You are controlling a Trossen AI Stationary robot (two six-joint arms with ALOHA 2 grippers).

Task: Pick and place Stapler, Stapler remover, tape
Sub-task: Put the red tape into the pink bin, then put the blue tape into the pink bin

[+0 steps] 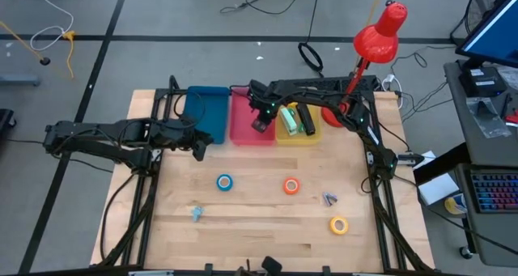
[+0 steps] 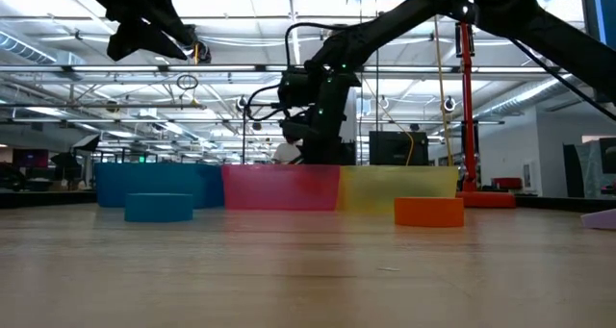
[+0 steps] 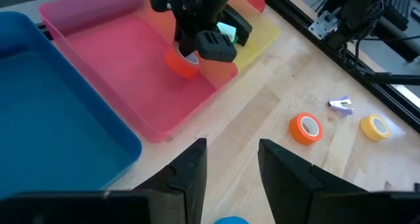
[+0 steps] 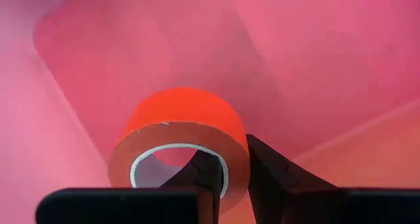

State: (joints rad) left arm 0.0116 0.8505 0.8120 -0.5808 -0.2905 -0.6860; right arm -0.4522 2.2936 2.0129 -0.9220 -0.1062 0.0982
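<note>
My right gripper (image 1: 261, 124) is shut on the red tape roll (image 4: 177, 129) over the pink bin (image 1: 243, 118); both also show in the left wrist view (image 3: 181, 61). My left gripper (image 3: 231, 153) is open and empty, raised above the table near the blue bin (image 1: 212, 114). The blue tape (image 1: 224, 182), the orange tape (image 1: 291, 186) and the yellow tape (image 1: 338, 225) lie flat on the table. The purple stapler remover (image 1: 329, 199) lies between the orange and the yellow roll. The black stapler (image 1: 293, 118) lies in the yellow bin (image 1: 312, 134). My right gripper holds the red tape by its ring wall (image 4: 235, 159), with one finger (image 4: 205, 166) inside the pale core hole and the other (image 4: 266, 159) outside. The fingers come from above, pointing down. The roll hangs tilted inside the pink bin; I cannot tell whether it touches the floor.
Three bins, blue, pink and yellow, stand side by side at the table's far edge. A small pale blue bit (image 1: 196, 214) lies near the front left. A red desk lamp (image 1: 380, 33) stands at the far right corner. The arms' frames run along both table sides.
</note>
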